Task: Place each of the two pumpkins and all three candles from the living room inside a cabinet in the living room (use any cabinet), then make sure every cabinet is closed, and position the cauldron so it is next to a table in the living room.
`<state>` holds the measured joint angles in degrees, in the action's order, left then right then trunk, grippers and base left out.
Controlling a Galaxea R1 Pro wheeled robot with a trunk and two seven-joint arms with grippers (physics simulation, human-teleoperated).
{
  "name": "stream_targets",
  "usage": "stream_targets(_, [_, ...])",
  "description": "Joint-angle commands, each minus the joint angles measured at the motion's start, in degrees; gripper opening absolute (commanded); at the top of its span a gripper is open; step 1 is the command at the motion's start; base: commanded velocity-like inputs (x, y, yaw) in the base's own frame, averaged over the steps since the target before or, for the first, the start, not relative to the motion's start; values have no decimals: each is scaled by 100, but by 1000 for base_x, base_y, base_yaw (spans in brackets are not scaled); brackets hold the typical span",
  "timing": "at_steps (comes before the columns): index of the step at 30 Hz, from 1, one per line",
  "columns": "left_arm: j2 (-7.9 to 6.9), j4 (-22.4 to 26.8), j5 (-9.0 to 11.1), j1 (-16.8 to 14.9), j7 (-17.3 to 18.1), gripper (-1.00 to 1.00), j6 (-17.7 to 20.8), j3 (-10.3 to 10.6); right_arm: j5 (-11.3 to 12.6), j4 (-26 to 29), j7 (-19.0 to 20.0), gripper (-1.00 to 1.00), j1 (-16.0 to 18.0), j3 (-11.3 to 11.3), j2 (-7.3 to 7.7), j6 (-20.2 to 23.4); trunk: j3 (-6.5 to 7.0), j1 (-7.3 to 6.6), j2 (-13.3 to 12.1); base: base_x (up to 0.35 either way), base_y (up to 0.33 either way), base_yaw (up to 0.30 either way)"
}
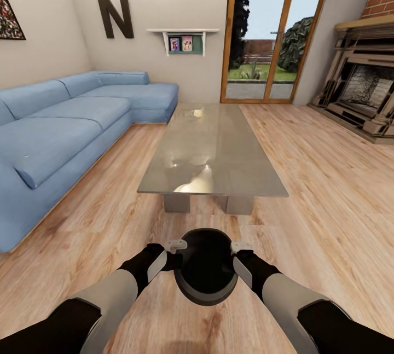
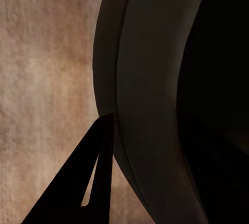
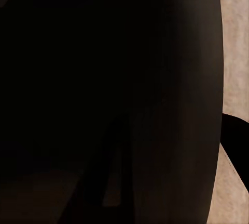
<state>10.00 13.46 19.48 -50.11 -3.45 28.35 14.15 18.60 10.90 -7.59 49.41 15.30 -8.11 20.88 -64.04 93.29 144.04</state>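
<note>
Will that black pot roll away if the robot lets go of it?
Probably a little: the cauldron looks round-bellied, so it may rock. Its wide mouth faces up, suggesting it would settle upright. It seems rigid, keeping its shape between both grippers.

Black pot, grey glass, blue sofa on honey-toned boards

The cauldron (image 1: 205, 266) is matte black, with the reflective grey table (image 1: 210, 151) at 12 o'clock from it. At 10 o'clock the sofa (image 1: 60, 124) is plain light blue. The floor (image 1: 328, 190) shows warm streaky wood grain. At 2 o'clock the fireplace (image 1: 364, 88) is beige stone under red brick. The wall letter N (image 1: 115, 15) is dark brown.
</note>
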Motion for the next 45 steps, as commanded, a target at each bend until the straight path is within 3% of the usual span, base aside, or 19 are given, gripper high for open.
stream_targets(1, [0,25,91,-8,-41,-100,23,67,258,0,179,-100,-2,289,2,13,-5,-2,3,2,0,0])
stream_targets(7, [0,25,91,-8,-41,-100,27,70,258,0,179,-100,-2,289,2,13,-5,-2,3,0,0,0])
stream_targets(20, [0,25,91,-8,-41,-100,28,70,258,0,179,-100,-2,289,2,13,-293,31,20,0,0,0])
stream_targets(28, [0,25,91,-8,-41,-100,27,70,258,0,179,-100,-2,289,2,13,-293,31,20,0,0,0])
stream_targets(34, [0,25,91,-8,-41,-100,28,70,259,0,179,-100,-2,289,2,20,-425,47,28,0,0,0])
stream_targets(45, [0,25,91,-8,-41,-100,26,70,258,0,179,-100,-2,289,2,30,-425,47,28,0,0,0])
